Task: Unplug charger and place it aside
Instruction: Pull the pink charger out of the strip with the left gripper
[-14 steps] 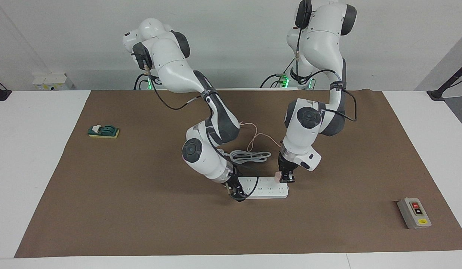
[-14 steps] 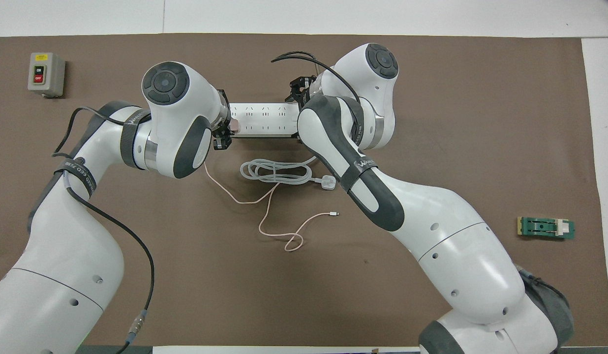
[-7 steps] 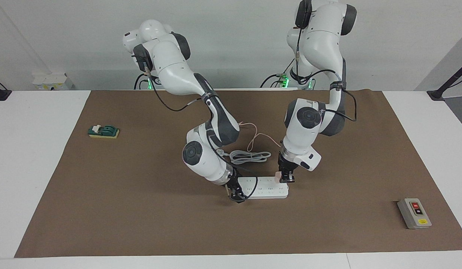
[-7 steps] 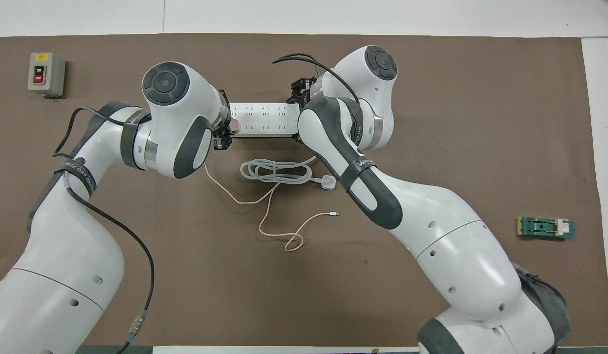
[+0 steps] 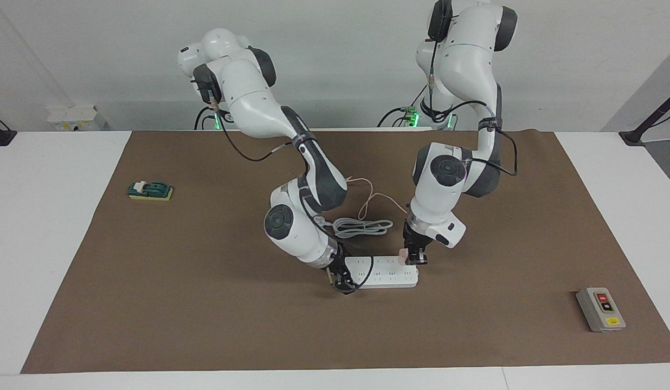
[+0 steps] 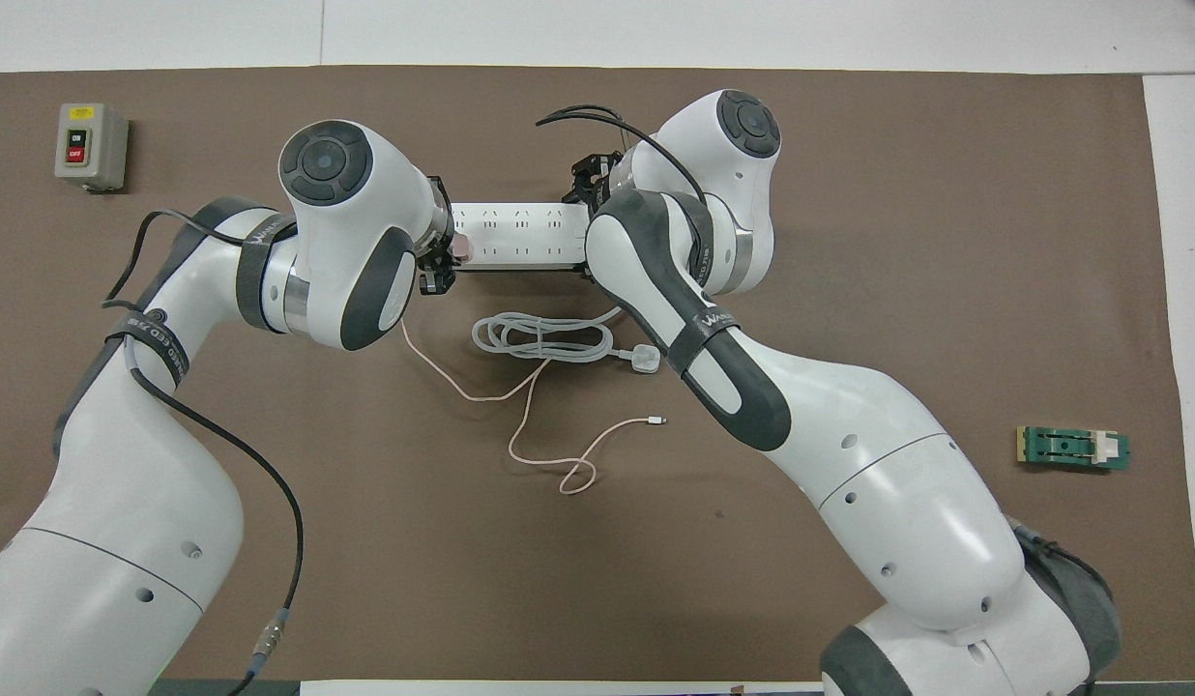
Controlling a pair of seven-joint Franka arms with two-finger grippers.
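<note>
The pale-pink charger (image 5: 402, 254) sits plugged into the white power strip (image 5: 386, 275) at the end toward the left arm; it also shows in the overhead view (image 6: 459, 249). My left gripper (image 5: 413, 260) is down on it, fingers shut around the cube. The thin pink cable (image 6: 520, 425) trails over the mat toward the robots. My right gripper (image 5: 341, 281) is at the strip's other end, fingers spread wide across it; in the overhead view its arm mostly hides it.
The strip's thick white cord (image 5: 362, 226) lies coiled just nearer the robots than the strip. A grey button box (image 5: 600, 309) stands toward the left arm's end, a green block (image 5: 150, 190) toward the right arm's end. A brown mat (image 5: 205, 325) covers the table.
My right gripper has shifted slightly at its end of the strip and the right arm has settled. The left arm, charger and strip have not moved.
</note>
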